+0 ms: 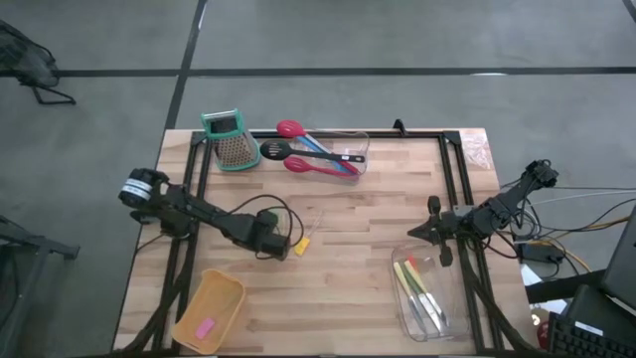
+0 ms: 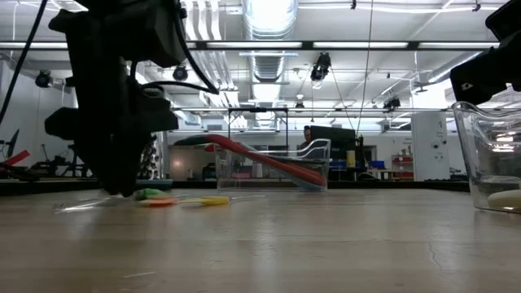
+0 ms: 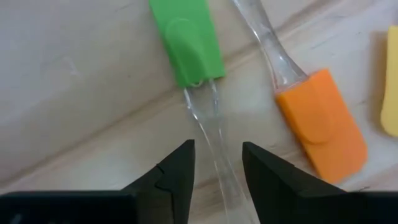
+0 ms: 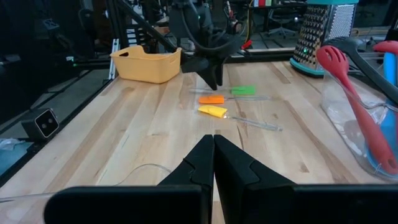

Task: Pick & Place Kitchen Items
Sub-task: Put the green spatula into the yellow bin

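Left wrist view: my left pincer [image 3: 217, 171] straddles the clear handle of the green spatula [image 3: 186, 40] lying flat on the desk [image 3: 74, 81], jaws part-open, not yet clamped. Orange spatula [image 3: 323, 121] just beside. Light, thin, likely slippery plastic — I'd grip mid-handle. Right pincer [image 4: 213, 155] closed, empty.

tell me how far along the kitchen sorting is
Partly done: utensils already lie in the clear bin and a pink piece in the tan bin. In hand: the left end effector straddles the green spatula's clear handle. Left: the orange spatula and yellow spatula.
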Tool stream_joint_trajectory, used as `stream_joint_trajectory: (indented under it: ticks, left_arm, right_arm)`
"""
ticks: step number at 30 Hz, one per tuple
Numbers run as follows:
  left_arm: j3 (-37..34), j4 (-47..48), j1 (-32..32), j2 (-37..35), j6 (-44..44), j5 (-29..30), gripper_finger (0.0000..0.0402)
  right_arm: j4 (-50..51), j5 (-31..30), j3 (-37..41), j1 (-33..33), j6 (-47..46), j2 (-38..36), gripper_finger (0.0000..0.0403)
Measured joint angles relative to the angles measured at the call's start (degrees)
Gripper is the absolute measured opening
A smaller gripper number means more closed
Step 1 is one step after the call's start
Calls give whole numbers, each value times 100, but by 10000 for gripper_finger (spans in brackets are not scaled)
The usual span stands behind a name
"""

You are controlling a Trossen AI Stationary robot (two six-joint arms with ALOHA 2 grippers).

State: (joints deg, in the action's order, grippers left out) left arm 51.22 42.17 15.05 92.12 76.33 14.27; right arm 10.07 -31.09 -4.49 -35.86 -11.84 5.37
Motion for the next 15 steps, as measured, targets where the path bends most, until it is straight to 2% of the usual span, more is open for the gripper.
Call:
stream_joint_trajectory:
  ticks: [11, 15]
  left_arm:
    - [-286, -41, 4, 5, -119, 85, 139]
    - [-289, -83, 4, 4, -284, 81, 116]
  right_arm:
    - [0, 2, 0, 2, 0, 2, 8]
    - [0, 1, 0, 1, 0, 1, 8]
